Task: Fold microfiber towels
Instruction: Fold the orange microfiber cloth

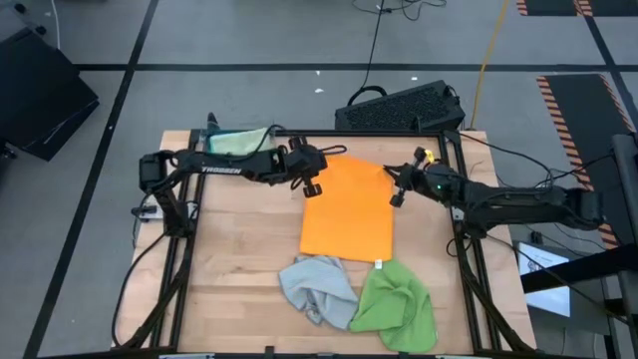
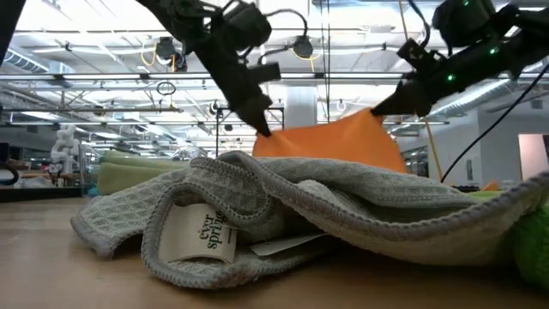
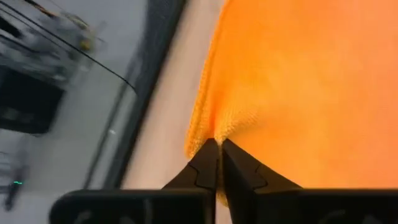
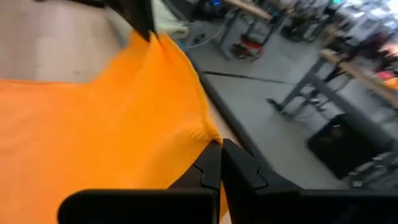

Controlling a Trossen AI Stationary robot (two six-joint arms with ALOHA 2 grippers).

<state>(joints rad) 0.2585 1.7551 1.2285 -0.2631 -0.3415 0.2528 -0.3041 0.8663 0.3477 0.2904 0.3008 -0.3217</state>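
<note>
The orange towel (image 1: 349,209) is in the middle of the table, its far edge raised between my two grippers and its near part lying on the table. My left gripper (image 1: 311,185) is shut on its far left corner, and my right gripper (image 1: 397,191) is shut on its far right corner. In the low view the orange towel (image 2: 334,142) rises behind the grey towel (image 2: 283,206). The light grey towel (image 1: 317,284) and the bright green towel (image 1: 397,304) lie crumpled near the front edge. Pale green towels lie at the far left. My left gripper pinches the orange towel's far left corner (image 3: 224,124) between its two fingers, slanting down from the table's left. The cloth puckers at the fingertips. That corner is lifted off the table. My right gripper pinches the orange towel's far right corner (image 4: 202,134) between its two fingers, slanting down from the table's right. The corner is lifted, and the far edge runs across to the left gripper (image 4: 146,28).
A black keyboard-like case (image 1: 399,105) lies beyond the table's far edge. Dark frame rails (image 1: 464,199) run along the table's sides. Bare wood (image 1: 239,229) shows to the left of the orange towel.
</note>
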